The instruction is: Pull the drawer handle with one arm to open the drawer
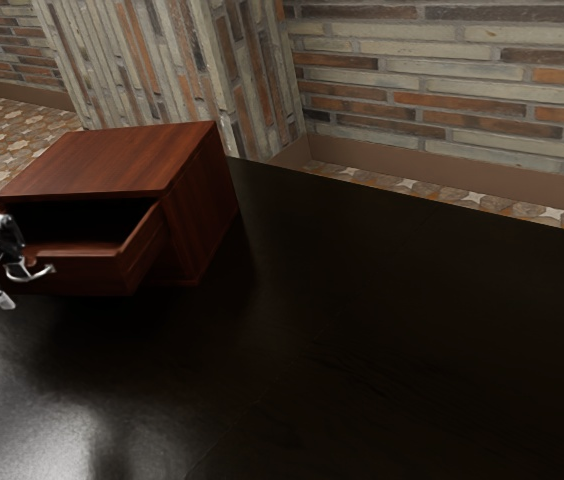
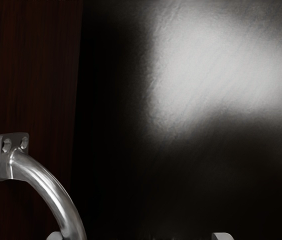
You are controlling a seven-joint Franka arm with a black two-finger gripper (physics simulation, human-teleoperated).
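A reddish-brown wooden cabinet [image 1: 132,175] stands on the dark table at the exterior view's left. Its upper drawer [image 1: 92,262] is pulled partway out, leaving a dark gap under the cabinet top. The curved metal handle [image 1: 38,270] sticks out of the drawer front. My gripper [image 1: 12,268] is at the exterior view's left edge, open, with the handle between its spread fingers. In the wrist view the handle [image 2: 41,182] bends from its screwed mount plate down toward one fingertip [image 2: 54,235]; the other fingertip [image 2: 221,235] stands far off it.
The glossy dark table [image 1: 362,350] stretches toward the exterior view's right and front. Brick walls [image 1: 442,80] and a patterned tile floor [image 1: 12,130] lie behind it. A bright glare patch shows on the table [image 2: 216,75] beyond the drawer front.
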